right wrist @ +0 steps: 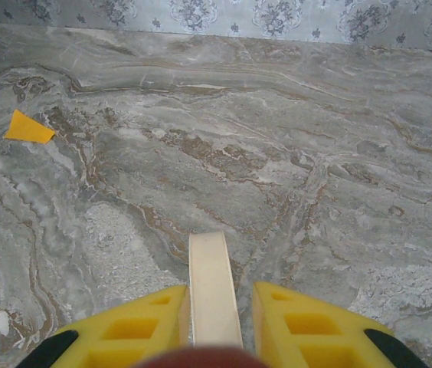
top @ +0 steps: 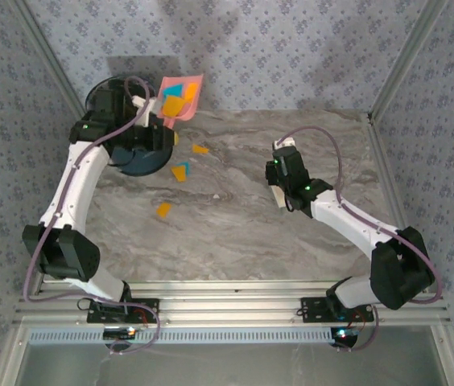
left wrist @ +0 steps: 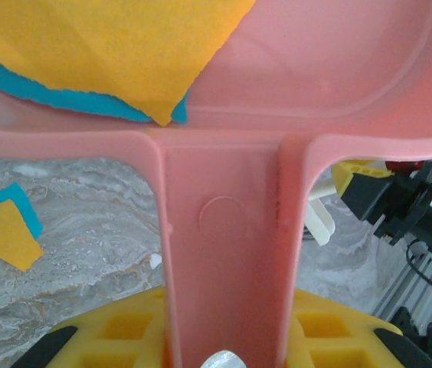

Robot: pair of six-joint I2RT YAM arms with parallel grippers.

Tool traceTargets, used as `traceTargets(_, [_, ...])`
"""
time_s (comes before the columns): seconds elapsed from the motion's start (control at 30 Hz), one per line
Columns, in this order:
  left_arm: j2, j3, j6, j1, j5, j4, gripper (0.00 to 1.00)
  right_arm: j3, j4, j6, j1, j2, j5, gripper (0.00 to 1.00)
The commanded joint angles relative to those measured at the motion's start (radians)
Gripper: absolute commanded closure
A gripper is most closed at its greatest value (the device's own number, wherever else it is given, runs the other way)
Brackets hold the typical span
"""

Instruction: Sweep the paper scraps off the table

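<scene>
At ten o'clock on the table (top: 235,233), my left gripper (left wrist: 224,337) clamps the pink dustpan (left wrist: 224,230), paper scraps (left wrist: 109,46) inside; my right gripper (right wrist: 214,314) pinches a cream strip (right wrist: 212,280).

One pink dustpan (top: 188,112), one cream strip (right wrist: 213,284), one dark round container (top: 142,161), and paper scraps (top: 163,209): three orange and one cyan on the tabletop (top: 235,233), at least two orange and one cyan in the pan.

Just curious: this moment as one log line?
left gripper: shut on pink dustpan | right gripper: shut on cream strip | paper scraps: some on table
</scene>
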Motion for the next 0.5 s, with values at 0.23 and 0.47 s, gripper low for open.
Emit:
traceTargets(0.23, [0.132,0.215,-0.138,0.078,0.071,-0.030,1.00,0.008,0.004,0.010,-0.012,-0.045,-0.022,1.00])
traceTargets(0.47, [0.181,0.234,-0.267,0.116,0.111,0.059,1.00,0.008,-0.004,0.012,-0.015,-0.044,-0.026,1.00])
